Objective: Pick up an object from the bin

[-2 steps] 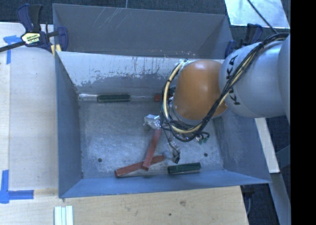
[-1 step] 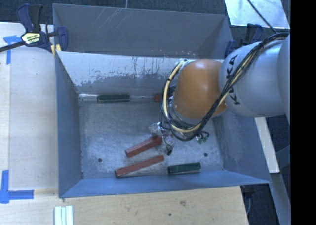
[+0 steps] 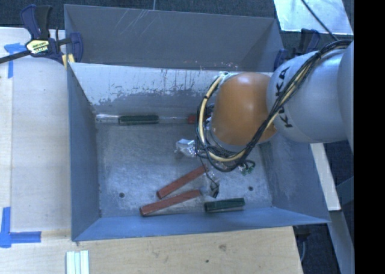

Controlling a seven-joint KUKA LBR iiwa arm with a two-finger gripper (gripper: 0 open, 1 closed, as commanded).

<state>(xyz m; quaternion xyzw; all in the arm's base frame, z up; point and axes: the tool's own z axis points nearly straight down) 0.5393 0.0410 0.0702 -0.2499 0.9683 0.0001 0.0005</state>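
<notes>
My gripper reaches down from under the arm's orange cover near the bin's front middle, mostly hidden by the cover and cables. Its tip is right at the upper end of a reddish-brown stick that lies slanted on the floor. A second reddish-brown stick lies just in front of the first. A dark green flat bar rests by the front wall, just below and right of the tip. I see nothing held.
A long clear pen with a dark green middle lies along the back wall at the left. A small silvery piece shows at the cover's left edge. The arm fills the bin's right side.
</notes>
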